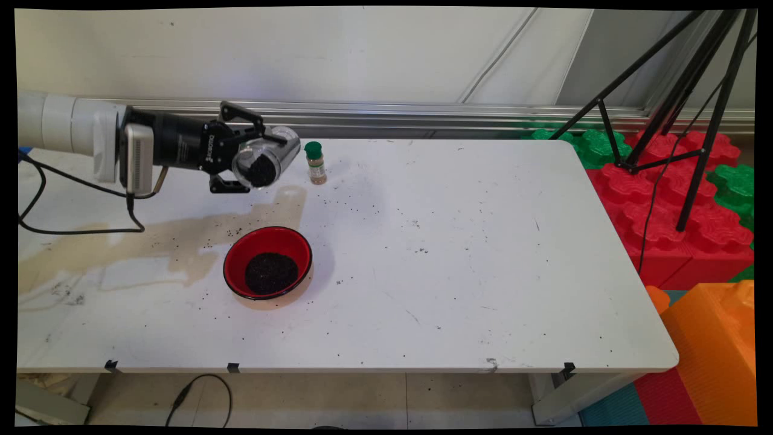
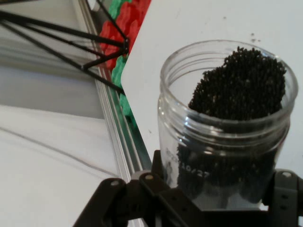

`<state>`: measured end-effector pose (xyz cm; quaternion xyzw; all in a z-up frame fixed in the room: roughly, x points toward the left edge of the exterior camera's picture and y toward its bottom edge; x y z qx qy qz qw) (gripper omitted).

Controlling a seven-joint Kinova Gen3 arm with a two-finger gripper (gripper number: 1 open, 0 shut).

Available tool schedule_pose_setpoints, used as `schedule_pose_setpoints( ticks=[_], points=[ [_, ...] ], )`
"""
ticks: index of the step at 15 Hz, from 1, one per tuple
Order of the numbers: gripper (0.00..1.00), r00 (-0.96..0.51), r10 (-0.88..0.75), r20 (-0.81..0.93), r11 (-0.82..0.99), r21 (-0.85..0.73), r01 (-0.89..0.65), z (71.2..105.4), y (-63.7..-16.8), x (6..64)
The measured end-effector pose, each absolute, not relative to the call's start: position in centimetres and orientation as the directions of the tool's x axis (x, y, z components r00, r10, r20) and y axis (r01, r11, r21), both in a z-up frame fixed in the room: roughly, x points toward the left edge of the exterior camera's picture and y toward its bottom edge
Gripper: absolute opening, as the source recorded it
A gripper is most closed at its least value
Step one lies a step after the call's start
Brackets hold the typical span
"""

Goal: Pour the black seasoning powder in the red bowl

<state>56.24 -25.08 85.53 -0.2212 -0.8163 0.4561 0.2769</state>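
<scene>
Gripper (image 1: 250,162) clamped on a clear jar (image 1: 266,160) of black seeds, tipped on its side above the tabletop's (image 1: 483,254) far left part. Below it, toward the near edge, a red bowl (image 1: 267,263) holding black seeds. Just right of the jar, a small green-capped spice bottle (image 1: 314,162) upright near the far edge. Jar print partly legible: "10/27".
</scene>
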Motion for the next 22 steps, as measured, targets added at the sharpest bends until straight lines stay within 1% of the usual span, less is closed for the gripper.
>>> schedule_pose_setpoints(
  ticks=[4,11,16,22],
  points=[
    [0.0,-0.757,0.54,0.368,0.565,-0.825,0.002,86.6,-25.5,56.3],
    [0.0,-0.719,0.343,0.604,0.699,-0.675,-0.234,88.0,-26.8,57.0],
    [0.0,-0.643,0.178,0.745,0.752,-0.525,-0.4,88.1,-28.2,57.4],
    [0.0,-0.53,-0.015,0.848,0.755,-0.338,-0.562,87.0,-29.8,58.1]
  ],
)
